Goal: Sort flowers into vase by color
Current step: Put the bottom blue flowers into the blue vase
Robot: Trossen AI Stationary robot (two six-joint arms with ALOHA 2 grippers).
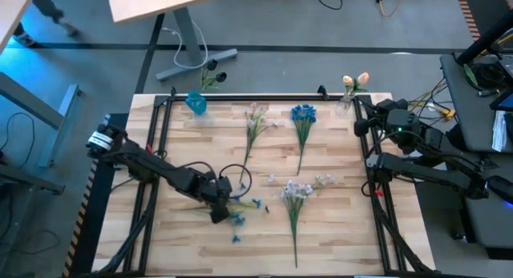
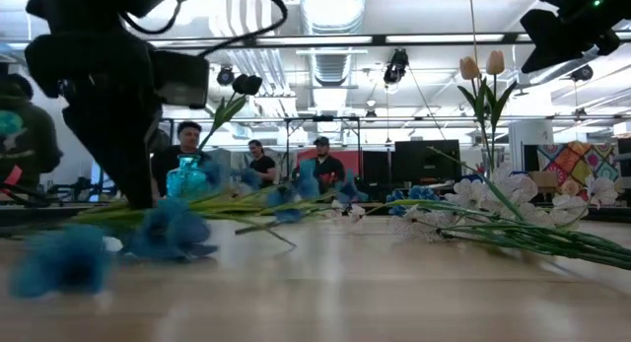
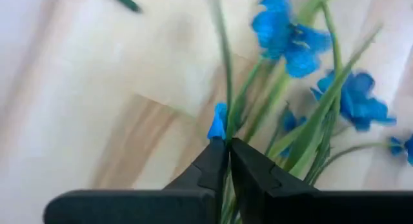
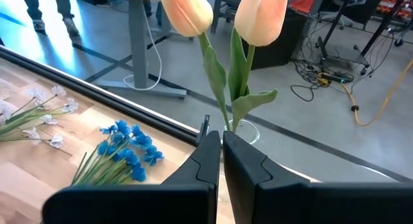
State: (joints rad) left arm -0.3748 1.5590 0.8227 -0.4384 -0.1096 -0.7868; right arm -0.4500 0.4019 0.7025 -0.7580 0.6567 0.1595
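Note:
A blue flower sprig point(image 1: 240, 210) lies on the wooden table point(image 1: 337, 230) at the near left. My left gripper point(image 3: 227, 146) comes down on it and is shut on its green stems. A second blue bunch point(image 1: 303, 122) and two white-lilac sprigs point(image 1: 256, 122) point(image 1: 296, 194) lie flat mid-table. Peach tulips point(image 4: 258, 17) stand in a clear vase point(image 1: 351, 94) at the far right corner. My right gripper point(image 4: 222, 140) hangs shut and bare just before them. A blue vase point(image 1: 196, 102) stands at the far left. My left gripper pinches thin green stems point(image 3: 228, 124) of the blue sprig between its two fingertips, right beside a blue blossom point(image 3: 217, 124). The fingers slant down from above and from the table's left. The sprig still lies on the table, blossoms spread beyond the fingers.
A black frame rail point(image 1: 264, 96) runs along the table's far edge. Dark tulips stand in the blue vase. Loose blue blossoms point(image 2: 168, 229) lie near the table's near edge. People stand in the room beyond the table point(image 2: 187, 145).

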